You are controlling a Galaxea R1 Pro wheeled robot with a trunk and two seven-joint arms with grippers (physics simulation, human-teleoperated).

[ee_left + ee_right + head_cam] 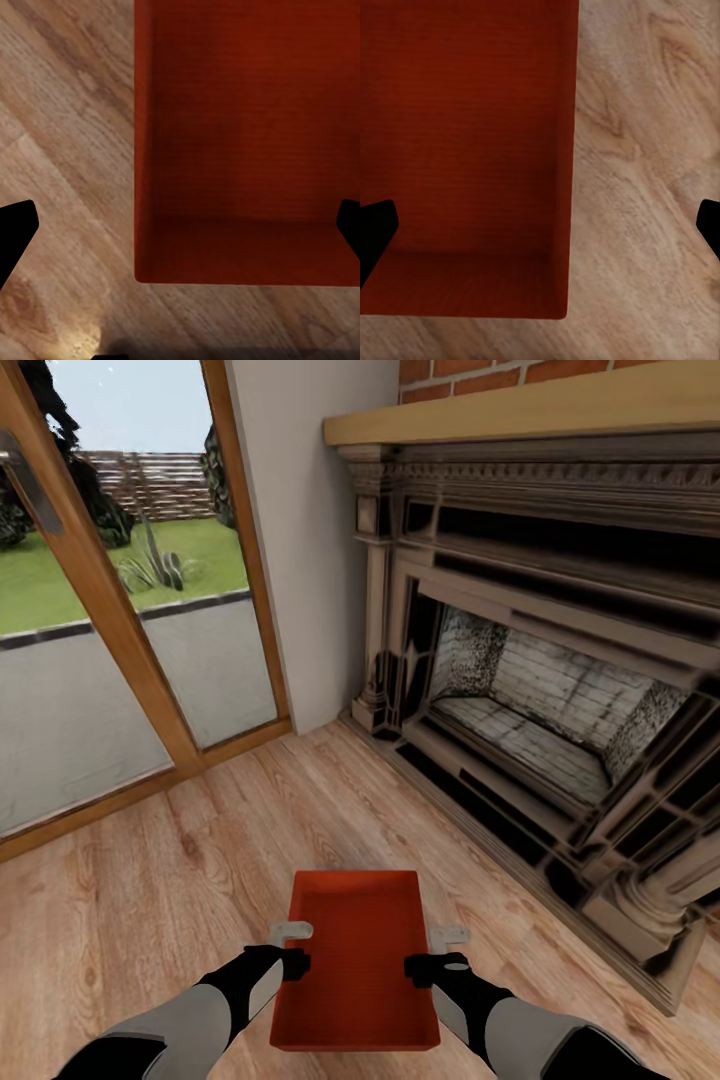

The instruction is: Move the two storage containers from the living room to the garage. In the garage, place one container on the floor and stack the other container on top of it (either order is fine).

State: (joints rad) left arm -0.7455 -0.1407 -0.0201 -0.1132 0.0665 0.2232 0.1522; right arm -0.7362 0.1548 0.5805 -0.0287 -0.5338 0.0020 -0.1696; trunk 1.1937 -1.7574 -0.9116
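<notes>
Straddling the container's (356,960) long walls, the left hand (291,948) at 9 o'clock and the right hand (437,952) at 3 o'clock both stand open. The container lies on the living-room wood floor (150,880), the fireplace (560,700) at 2 o'clock. Closing unevenly could tilt it or let it slip.

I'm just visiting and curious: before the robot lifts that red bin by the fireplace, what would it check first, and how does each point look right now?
1. Left gripper astride the storage container's left wall: ok; the jaws stand wide with the wall between them.
2. Right gripper astride the right wall: ok, the same way.
3. Jaws closed on the walls: not ok, both open.
4. Container empty: ok.
5. Container clear of the fireplace: ok, wood floor lies between.
6. Second container located: cannot tell.
</notes>
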